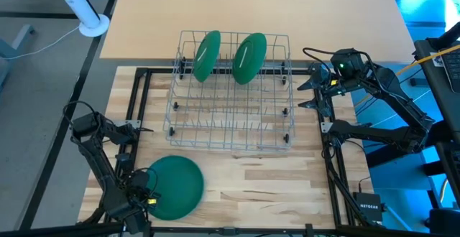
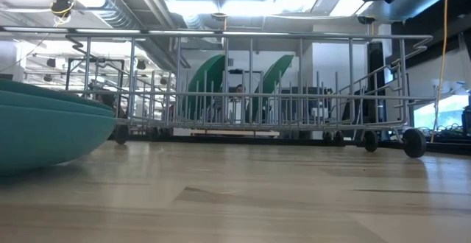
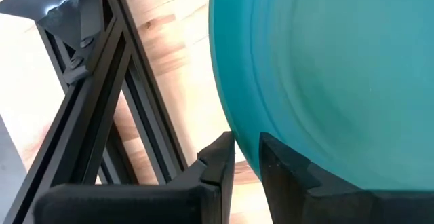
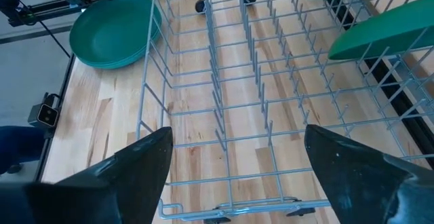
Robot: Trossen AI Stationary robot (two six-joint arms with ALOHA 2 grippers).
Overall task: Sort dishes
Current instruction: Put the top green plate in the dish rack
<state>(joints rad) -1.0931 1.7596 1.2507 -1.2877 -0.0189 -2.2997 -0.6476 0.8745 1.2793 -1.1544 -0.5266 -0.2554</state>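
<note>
Teal, matte round plates are filling the low view's near left corner, lying flat in a stack on the pale wooden table; behind them the wheeled silver wire rack is holding two dark green plates upright between its tines, probably so each takes one slot.

Looking down in the high view, the stack is sitting at the table's front left, just in front of the rack, whose back row is carrying the two standing plates. The left gripper is reaching the stack's edge, while the right gripper is waiting just beside the rack's right side.

In the left wrist view, the left gripper is narrowing its dark fingers around the top plate's rim; whether they are pinching it yet I cannot tell. An edge grip would let the plate be tipped upright.

In the right wrist view, the right gripper is spreading its fingers wide, holding nothing, above empty tines.
</note>
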